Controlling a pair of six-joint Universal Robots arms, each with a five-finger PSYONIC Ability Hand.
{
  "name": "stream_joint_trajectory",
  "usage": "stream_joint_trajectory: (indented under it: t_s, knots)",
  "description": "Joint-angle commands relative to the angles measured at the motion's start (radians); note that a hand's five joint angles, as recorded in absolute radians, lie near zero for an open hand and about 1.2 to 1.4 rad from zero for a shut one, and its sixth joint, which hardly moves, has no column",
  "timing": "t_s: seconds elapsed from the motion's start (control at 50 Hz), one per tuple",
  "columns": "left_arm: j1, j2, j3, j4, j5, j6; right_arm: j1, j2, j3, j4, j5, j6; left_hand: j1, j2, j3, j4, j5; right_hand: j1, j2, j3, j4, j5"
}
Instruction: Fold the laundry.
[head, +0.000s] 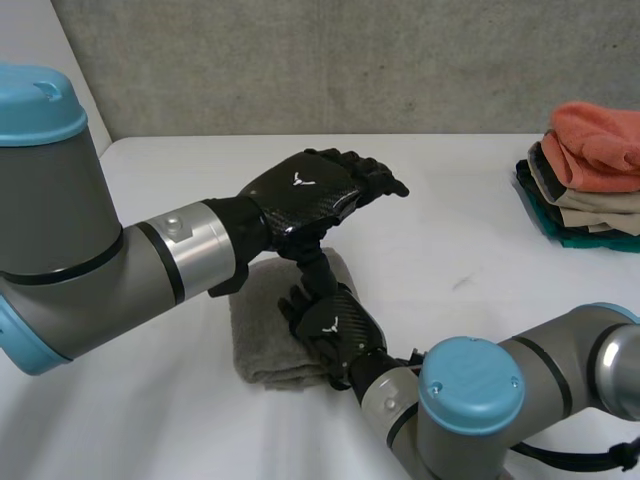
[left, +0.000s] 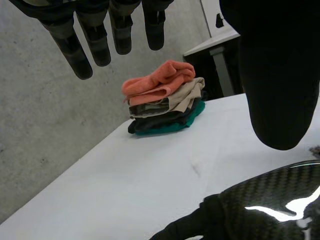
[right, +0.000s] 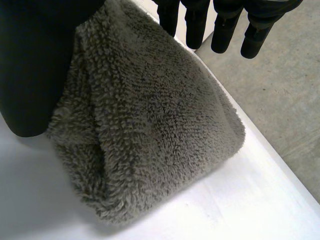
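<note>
Fingers (right: 196, 27) of the right hand (head: 335, 330) were straight and held nothing; the hand lay on the right edge of the grey towel (head: 262, 325), I think to keep it flat and in place. The towel sat folded in a thick, fluffy square near the front edge of the white table (head: 450, 240), left of the middle. Just above it hung the left hand (head: 305, 200), its fingers (left: 95, 42) loose and empty too, maybe ready to press or pick up. Each hand had a small white wing-like mark on its back, but no words I could read. Far off, at the table's right edge, stood a neat pile of folded cloths (head: 585, 170), orange on top, likely the finished ones
</note>
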Motion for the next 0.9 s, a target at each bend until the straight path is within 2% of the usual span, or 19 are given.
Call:
stream_joint_trajectory:
  t_s: [0.02, 0.32, 0.4, 0.5, 0.54, 0.62, 0.64, 0.68, 0.8, 0.82, 0.9]
  knots:
    - [-0.003, -0.006, -0.004, 0.006, -0.011, 0.003, -0.004, 0.047, -0.038, -0.013, 0.002, -0.006, -0.008, -0.013, -0.018, -0.008, -0.012, -0.014, 0.004, 0.003, 0.007, -0.006]
    - [0.000, -0.003, -0.001, 0.011, -0.011, 0.002, -0.002, 0.055, -0.104, -0.033, -0.007, 0.002, -0.002, -0.008, -0.012, -0.002, -0.006, 0.104, 0.121, 0.120, 0.124, 0.111]
    - [0.002, -0.005, -0.001, 0.011, -0.013, 0.000, -0.004, 0.061, -0.124, -0.033, -0.013, 0.010, 0.001, -0.005, -0.009, 0.000, -0.004, 0.297, 0.314, 0.314, 0.317, 0.305]
    - [0.008, -0.005, -0.006, 0.011, -0.013, -0.004, -0.004, 0.117, -0.176, -0.020, -0.056, 0.011, 0.001, -0.005, -0.009, 0.000, -0.004, 0.664, 0.681, 0.680, 0.684, 0.671]
    - [0.008, -0.003, -0.009, 0.011, -0.013, -0.004, -0.004, 0.130, -0.187, -0.018, -0.073, 0.013, 0.001, -0.005, -0.009, 0.000, -0.004, 0.717, 0.735, 0.734, 0.738, 0.725]
    - [0.009, -0.002, -0.013, 0.009, -0.013, -0.003, -0.004, 0.144, -0.204, -0.015, -0.085, 0.011, 0.001, -0.005, -0.009, 0.000, -0.004, 0.665, 0.682, 0.682, 0.685, 0.673]
    - [0.009, -0.002, -0.015, 0.009, -0.013, -0.003, -0.004, 0.136, -0.205, -0.015, -0.082, 0.013, 0.004, -0.002, -0.006, 0.003, -0.001, 0.531, 0.548, 0.547, 0.551, 0.539]
    - [0.011, 0.000, -0.015, 0.009, -0.013, -0.003, -0.002, 0.128, -0.204, -0.010, -0.082, 0.016, 0.004, -0.002, -0.006, 0.003, -0.001, 0.456, 0.474, 0.473, 0.477, 0.464]
    - [0.020, 0.004, -0.016, 0.009, -0.017, -0.001, -0.007, 0.082, -0.202, 0.020, -0.085, 0.042, 0.004, -0.002, -0.006, 0.003, -0.001, 0.491, 0.509, 0.508, 0.512, 0.499]
    - [0.022, 0.004, -0.016, 0.011, -0.017, -0.003, -0.007, 0.082, -0.202, 0.022, -0.088, 0.045, 0.007, 0.001, -0.003, 0.006, 0.002, 0.526, 0.544, 0.543, 0.547, 0.534]
    - [0.020, 0.004, -0.018, 0.011, -0.019, -0.006, -0.008, 0.099, -0.211, 0.020, -0.094, 0.046, 0.004, -0.002, -0.006, 0.003, -0.001, 1.167, 1.185, 1.184, 1.188, 1.175]
